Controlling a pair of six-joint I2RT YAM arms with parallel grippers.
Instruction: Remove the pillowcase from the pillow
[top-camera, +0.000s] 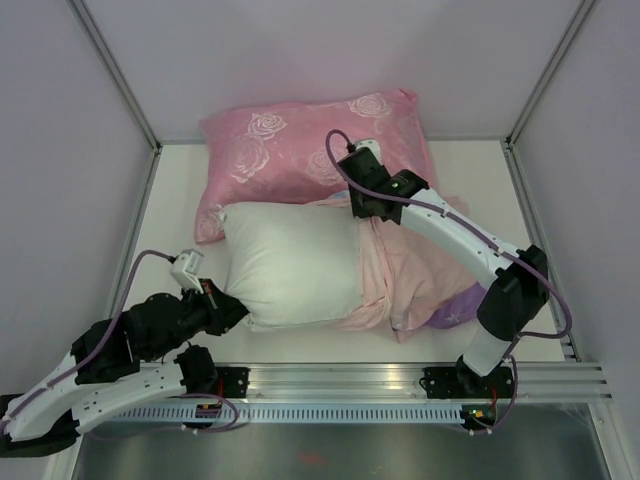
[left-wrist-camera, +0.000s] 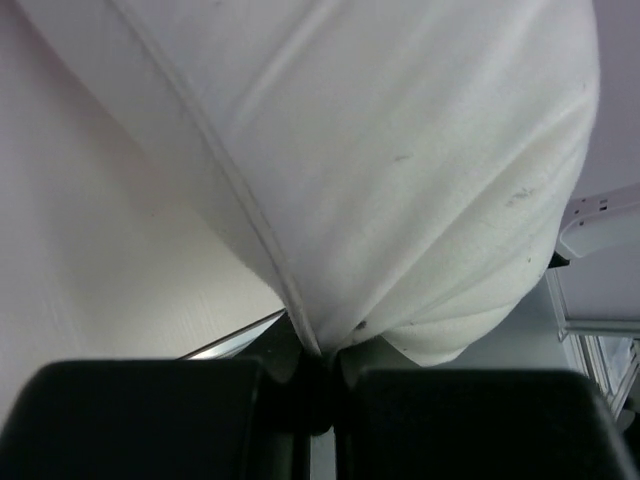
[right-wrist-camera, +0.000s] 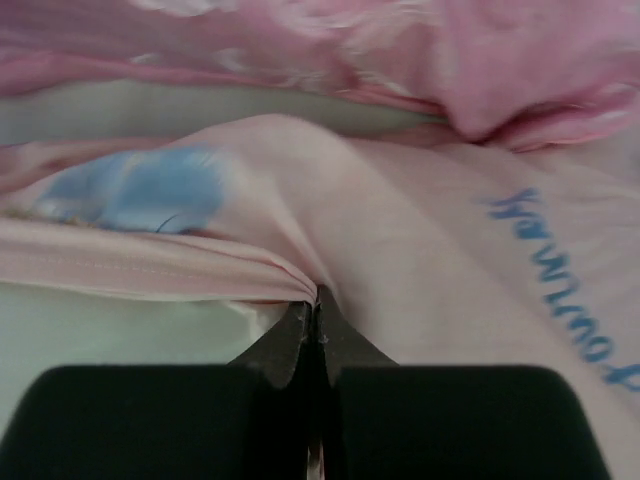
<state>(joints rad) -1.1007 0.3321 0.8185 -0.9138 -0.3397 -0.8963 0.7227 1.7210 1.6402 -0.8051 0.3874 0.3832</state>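
The white pillow (top-camera: 290, 265) lay across the middle of the counter (top-camera: 175, 200), its left and middle part bare. Its right end was inside the pillowcase (top-camera: 410, 270). The case was bunched in loose folds over that end, showing mostly its pale pink inner side, with a purple edge spilling out at the pillow's near right. Blue lettering showed on the pink fabric in the right wrist view.

The left gripper (top-camera: 225, 305) sat at the pillow's near left corner. Its jaws were closed tight on that corner, and the white fabric gathered into a pinched point between them in the left wrist view.

The right gripper (top-camera: 362, 215) was at the pillow's far edge, just where the bare white met the case's opening. Its jaws were pressed together with almost no gap. A fold of the pink hem ran right into the fingertips and seemed to be pinched there, though the close view left it unclear how much cloth they had.

A pink rose-patterned pillow (top-camera: 300, 140) lay just behind the white pillow, touching its far side.
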